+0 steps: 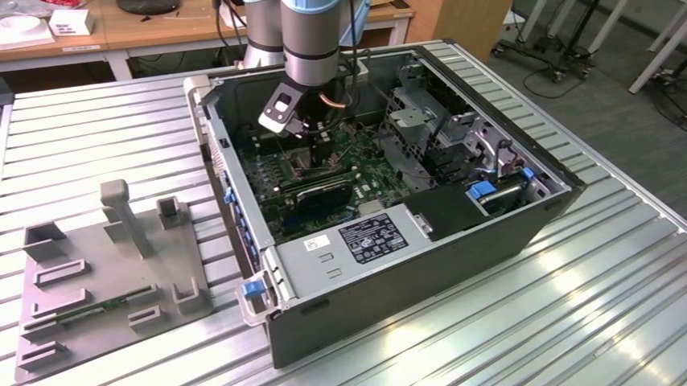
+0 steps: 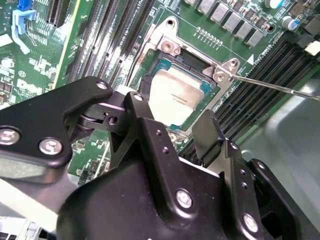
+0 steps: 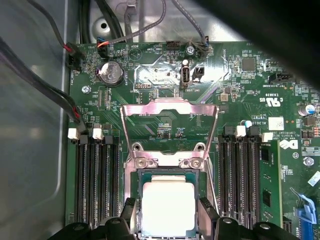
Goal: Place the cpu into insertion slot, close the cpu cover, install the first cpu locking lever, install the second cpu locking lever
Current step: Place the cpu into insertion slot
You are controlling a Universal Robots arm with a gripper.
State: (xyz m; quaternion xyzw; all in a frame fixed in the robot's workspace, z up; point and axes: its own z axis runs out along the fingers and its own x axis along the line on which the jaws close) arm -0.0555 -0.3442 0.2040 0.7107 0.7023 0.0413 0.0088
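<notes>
In the exterior view my arm (image 1: pixel 317 40) reaches down into the open computer case (image 1: pixel 429 265), which lies on its side in the middle of the slatted table (image 1: pixel 108 137). A grey fixture plate (image 1: pixel 96 281) sits by the table's edge on the exterior view's left. From there my own claw partly hides the socket.

The first wrist view looks straight down on the green board (image 3: pixel 240 95). The cpu (image 3: pixel 167 209) lies flat in the insertion slot (image 2: pixel 186 59), silvery top facing up at me, between two banks of memory slots (image 3: pixel 95 185). It is square, so it has no long axis to speak of, and its edges run parallel to those slots. The cpu cover (image 3: pixel 170 112) is swung up off the slot on the hinge at its far rim, and the board shows through the cut-out centre.

The second wrist view comes in at a slant and adds a thin locking lever (image 2: pixel 270 84), which runs from a corner of the slot out over the memory slots.

My claw (image 2: pixel 172 109) is spread about as wide as the cpu and grips nothing. The fingers (image 3: pixel 207 212) flank two opposite edges of the chip. They look just clear of it, though I cannot tell for sure whether the tips touch the slot's rim.
</notes>
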